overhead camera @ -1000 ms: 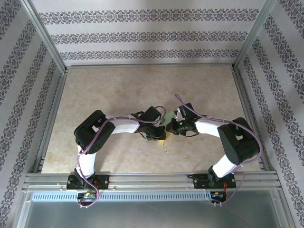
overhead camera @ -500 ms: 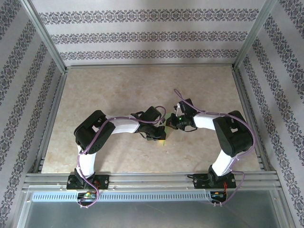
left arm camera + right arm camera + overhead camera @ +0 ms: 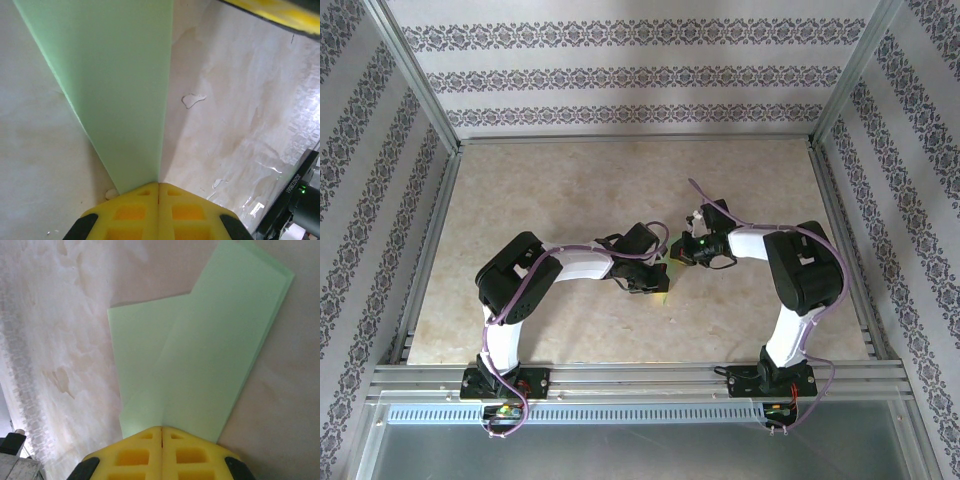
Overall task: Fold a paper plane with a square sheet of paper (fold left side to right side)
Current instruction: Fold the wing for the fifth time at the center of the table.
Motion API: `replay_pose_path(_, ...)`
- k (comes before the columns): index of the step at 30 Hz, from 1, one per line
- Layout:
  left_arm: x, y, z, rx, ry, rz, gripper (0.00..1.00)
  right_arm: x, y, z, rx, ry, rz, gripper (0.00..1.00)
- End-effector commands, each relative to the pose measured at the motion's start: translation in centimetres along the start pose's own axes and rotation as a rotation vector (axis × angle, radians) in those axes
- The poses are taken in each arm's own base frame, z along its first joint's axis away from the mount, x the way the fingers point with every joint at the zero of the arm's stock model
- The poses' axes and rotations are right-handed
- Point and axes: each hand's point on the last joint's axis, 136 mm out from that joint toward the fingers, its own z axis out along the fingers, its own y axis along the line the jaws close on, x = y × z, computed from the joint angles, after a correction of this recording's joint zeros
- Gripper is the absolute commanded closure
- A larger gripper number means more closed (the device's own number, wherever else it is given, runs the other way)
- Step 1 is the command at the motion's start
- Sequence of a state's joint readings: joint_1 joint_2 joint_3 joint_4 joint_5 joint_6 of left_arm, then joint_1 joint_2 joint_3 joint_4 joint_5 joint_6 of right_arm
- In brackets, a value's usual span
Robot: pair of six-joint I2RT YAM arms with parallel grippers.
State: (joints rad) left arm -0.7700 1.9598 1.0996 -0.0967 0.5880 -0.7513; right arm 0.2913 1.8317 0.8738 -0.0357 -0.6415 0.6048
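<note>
While both arms bend inward over the beige mottled tabletop (image 3: 570,190), the thin, light green sheet of paper (image 3: 200,355) lies on it between them, folded into a long layered shape with a slanted flap. The left gripper (image 3: 158,187) has its yellow pads (image 3: 130,215) pressed fully together, tips at the paper's narrow end. The right gripper (image 3: 161,431) is likewise closed at the paper's edge. Whether either pinches the paper, I cannot tell.

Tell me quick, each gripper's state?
Left gripper: shut at the green paper, grip cannot be told.
Right gripper: shut over the green paper, grip cannot be told.
</note>
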Motion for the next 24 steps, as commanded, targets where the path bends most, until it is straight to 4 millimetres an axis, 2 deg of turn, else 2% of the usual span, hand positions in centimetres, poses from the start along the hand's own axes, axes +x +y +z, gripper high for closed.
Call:
replay_pose_path(1, 3.2, 4.3, 0.7, -0.130, 0.089, -0.072, 1.00, -3.1, -1.5, -0.3, 0.062, -0.085, -0.032, 1.00)
replay_pose_path(10, 3.1, 4.2, 0.8, -0.127, 0.091, -0.072, 1.00, -3.7, -1.9, -0.2, 0.060, -0.085, -0.024, 1.00)
replay_pose_path(14, 3.1, 4.2, 0.8, -0.126, 0.091, -0.072, 1.00, -4.2, -1.5, -0.4, 0.049, -0.092, -0.037, 1.00)
replay_pose_path(19, 3.0, 4.1, 0.8, -0.125, 0.089, -0.072, 1.00, -5.4, -0.9, -0.6, 0.038, -0.105, -0.050, 1.00)
replay_pose_path(24, 3.0, 4.0, 0.7, -0.121, 0.088, -0.070, 1.00, -7.0, -1.3, -0.7, 0.042, -0.125, -0.039, 1.00)
